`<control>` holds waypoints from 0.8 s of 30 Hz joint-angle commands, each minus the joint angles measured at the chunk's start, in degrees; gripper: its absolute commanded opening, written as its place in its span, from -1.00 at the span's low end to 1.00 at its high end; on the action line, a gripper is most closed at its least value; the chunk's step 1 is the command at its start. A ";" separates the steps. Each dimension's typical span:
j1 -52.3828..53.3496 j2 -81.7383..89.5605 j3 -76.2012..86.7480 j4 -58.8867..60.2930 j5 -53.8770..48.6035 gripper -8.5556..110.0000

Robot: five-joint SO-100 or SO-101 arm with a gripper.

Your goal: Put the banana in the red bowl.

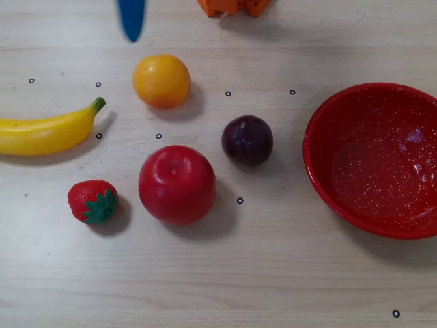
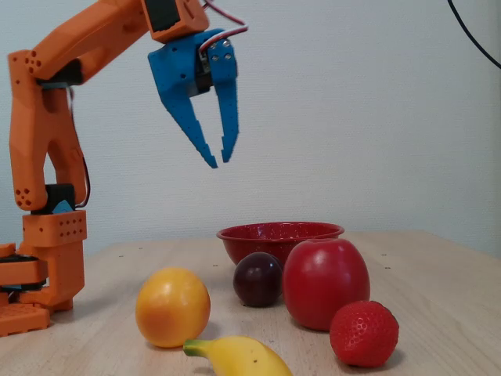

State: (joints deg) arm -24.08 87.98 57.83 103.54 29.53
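The banana (image 1: 48, 133) lies on the wooden table at the left edge of the overhead view, green stem tip pointing up-right and its far end cut off by the frame. In the fixed view the banana (image 2: 239, 356) is at the bottom front. The red bowl (image 1: 372, 160) stands empty at the right; in the fixed view the red bowl (image 2: 278, 235) is behind the fruits. My blue gripper (image 2: 220, 161) hangs high in the air, pointing down, fingertips almost together and holding nothing. Only one blue fingertip (image 1: 131, 20) shows at the top of the overhead view, well away from the banana.
An orange (image 1: 162, 81), a red apple (image 1: 177, 184), a dark plum (image 1: 247, 140) and a strawberry (image 1: 93, 201) lie between banana and bowl. The arm's orange base (image 2: 43, 258) stands at the left of the fixed view.
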 commanded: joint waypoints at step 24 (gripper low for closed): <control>-21.18 -29.62 -33.84 5.10 11.78 -0.69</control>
State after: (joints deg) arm -43.68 55.72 29.27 103.54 39.38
